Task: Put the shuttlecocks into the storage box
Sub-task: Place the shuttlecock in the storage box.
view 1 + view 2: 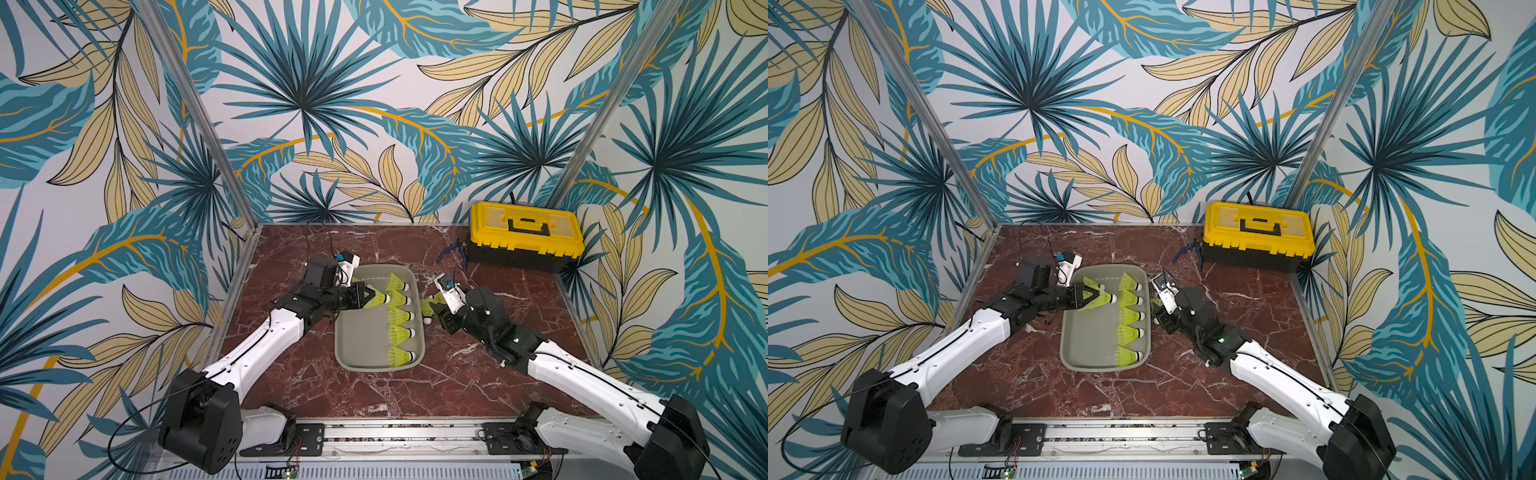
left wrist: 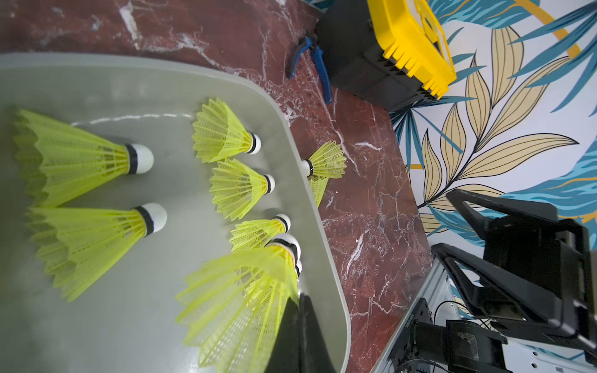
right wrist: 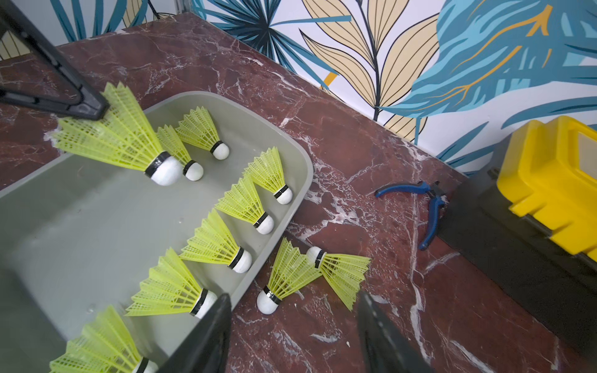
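**Near.** The storage box (image 1: 361, 345) lies lengthwise on the marble table (image 1: 374, 395), between the two arms. Along its right wall is a row of five shuttlecocks (image 1: 400, 316), all on their sides with white tips toward the rim.

**Middle.** The left gripper (image 1: 371, 296) reaches in over the box's far half, its jaws pinched flat on a skirt. The held shuttlecock (image 1: 379, 300) hangs tip-forward above the box floor, not yet let go. The right gripper (image 3: 294, 298) sits well above the table just outside the right rim. Its jaws stand apart with nothing between them. The loose pair (image 3: 287, 277) lies just ahead of it, close beside the rim, one tip against the other's skirt.

**Far.** Blue-handled pliers (image 1: 453, 254) and a yellow-lidded toolbox (image 1: 525, 232) sit in the far right corner; I judge they play no part here.

**Tally, as I judge it.** Seven are down in the box, one is over it in the claw, and two are on the table — well past halfway. One release and two picks are left.

**Views.**
- The top views mostly hide two more shuttlecocks (image 2: 80, 161) under the left gripper. The left wrist view shows both flat on the box's left side.
- The right arm half covers the loose pair in the top views. The right wrist view shows both whole, and also the left claw's tip biting the skirt.
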Available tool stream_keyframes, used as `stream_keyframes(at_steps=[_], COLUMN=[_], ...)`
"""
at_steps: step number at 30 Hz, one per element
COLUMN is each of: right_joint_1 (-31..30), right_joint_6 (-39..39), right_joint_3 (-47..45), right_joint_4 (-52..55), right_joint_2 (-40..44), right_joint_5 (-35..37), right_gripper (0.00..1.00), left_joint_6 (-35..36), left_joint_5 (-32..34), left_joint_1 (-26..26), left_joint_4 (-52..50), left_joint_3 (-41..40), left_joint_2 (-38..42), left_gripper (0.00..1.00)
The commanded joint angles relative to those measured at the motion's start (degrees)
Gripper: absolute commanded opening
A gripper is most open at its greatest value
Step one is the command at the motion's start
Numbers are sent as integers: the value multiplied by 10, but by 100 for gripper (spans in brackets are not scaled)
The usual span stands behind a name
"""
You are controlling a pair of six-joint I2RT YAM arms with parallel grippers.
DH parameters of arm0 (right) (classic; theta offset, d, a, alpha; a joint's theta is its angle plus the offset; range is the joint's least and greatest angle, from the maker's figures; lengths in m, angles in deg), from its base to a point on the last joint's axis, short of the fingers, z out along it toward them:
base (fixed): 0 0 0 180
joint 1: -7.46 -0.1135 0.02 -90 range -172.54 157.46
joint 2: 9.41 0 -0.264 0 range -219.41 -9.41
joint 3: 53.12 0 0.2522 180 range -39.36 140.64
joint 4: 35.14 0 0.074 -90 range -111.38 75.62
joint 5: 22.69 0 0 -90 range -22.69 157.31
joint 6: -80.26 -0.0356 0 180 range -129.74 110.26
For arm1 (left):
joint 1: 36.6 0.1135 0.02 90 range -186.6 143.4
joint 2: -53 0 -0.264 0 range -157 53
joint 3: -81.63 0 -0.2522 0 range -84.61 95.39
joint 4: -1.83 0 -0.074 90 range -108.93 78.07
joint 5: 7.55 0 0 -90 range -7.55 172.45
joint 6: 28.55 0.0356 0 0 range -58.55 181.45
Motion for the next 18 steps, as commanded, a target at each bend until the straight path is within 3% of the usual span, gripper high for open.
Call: stream_keyframes(at_steps=[1,18], right_joint_1=[-3,-3], right_joint_6=[-10,-20], right_joint_3=[-17,-37], right_joint_4=[-11,-8], right_joint_2=[10,38], right_joint_5=[33,44], right_gripper=[62,62], left_joint_6=[-10,19], left_joint_5=[12,49], left_joint_1=[3,13], left_joint_4=[-4,-41], left_joint_3=[-23,-65], left_joint_2=[7,-7], left_gripper=[0,0])
